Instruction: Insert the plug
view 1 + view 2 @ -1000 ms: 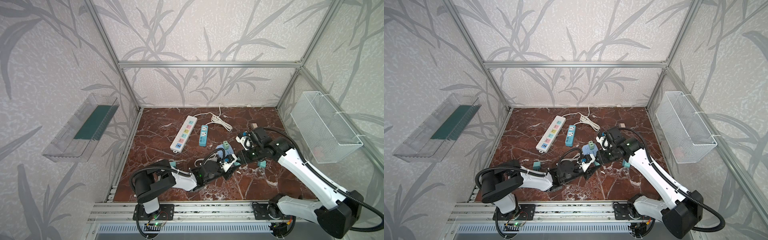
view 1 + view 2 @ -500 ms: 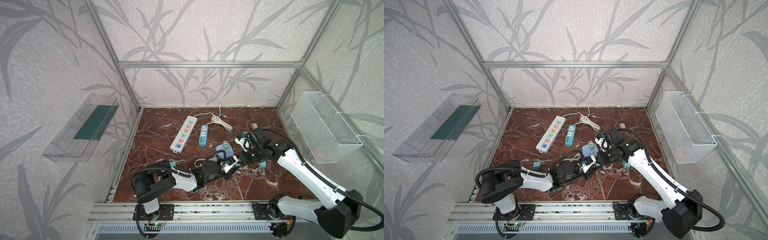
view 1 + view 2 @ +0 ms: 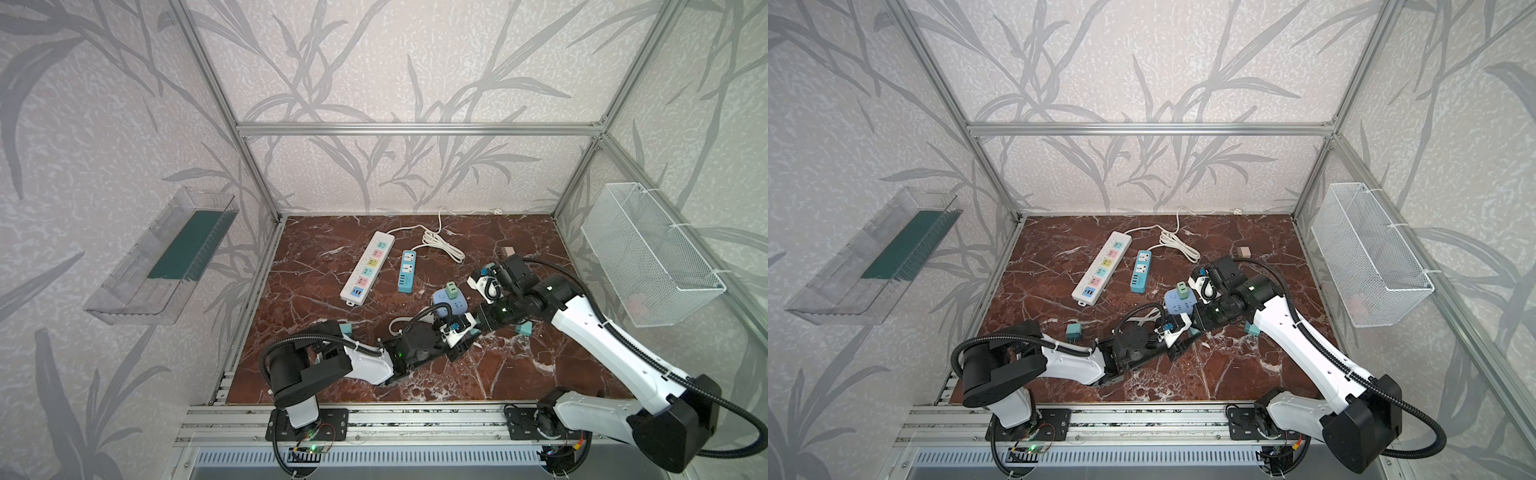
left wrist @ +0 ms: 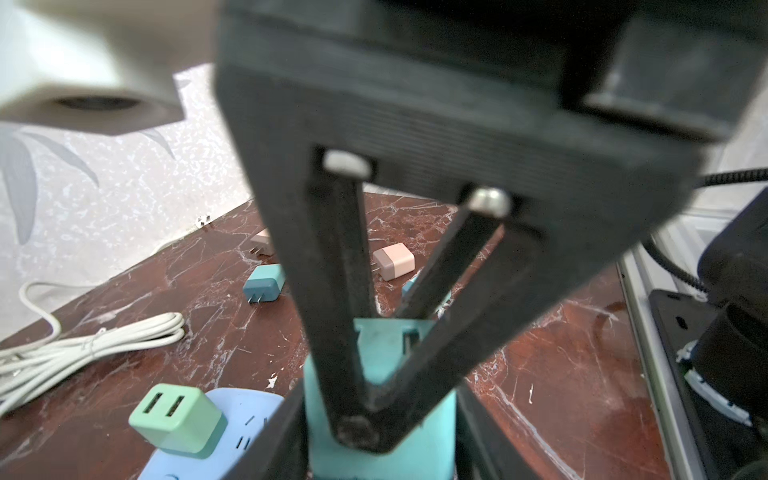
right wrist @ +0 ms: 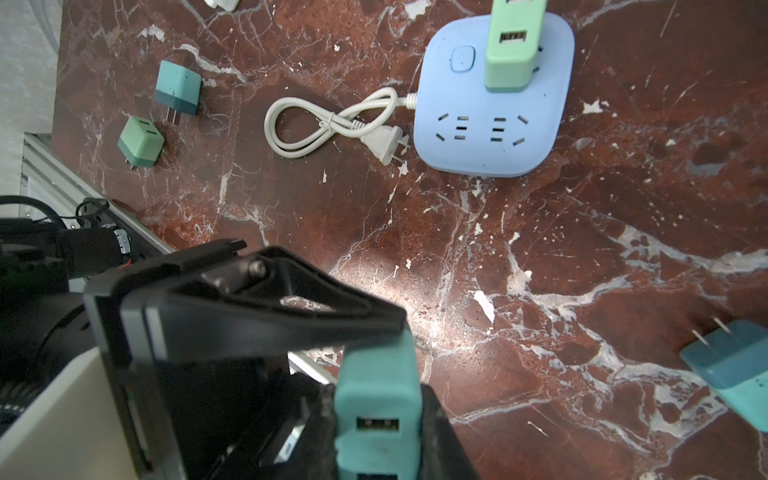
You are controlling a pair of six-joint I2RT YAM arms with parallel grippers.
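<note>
The right fingers (image 5: 440, 449) clamp the teal plug (image 5: 376, 399), likely aiming prongs outward for insertion; left fingers (image 5: 249, 320) flank it, grip unclear.

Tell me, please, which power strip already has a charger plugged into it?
The square pale-blue strip: a green charger stands in it. The long white strip and the narrow blue strip hold none.

**Tally of the marble floor and walls**

Three power strips: a long white strip (image 3: 368, 266), a short blue strip (image 3: 407, 271) and a square blue strip (image 5: 494, 124).

At least eight chargers:
- four teal chargers (image 5: 378, 415) (image 3: 523, 329) (image 3: 1074, 331) (image 4: 264, 284)
- two green chargers (image 3: 452, 288) (image 5: 141, 141)
- two pink-and-white chargers (image 4: 392, 261) (image 4: 259, 241)

One clear tray (image 3: 124, 299) on the left and one wire basket (image 3: 648, 257) on the right.
</note>
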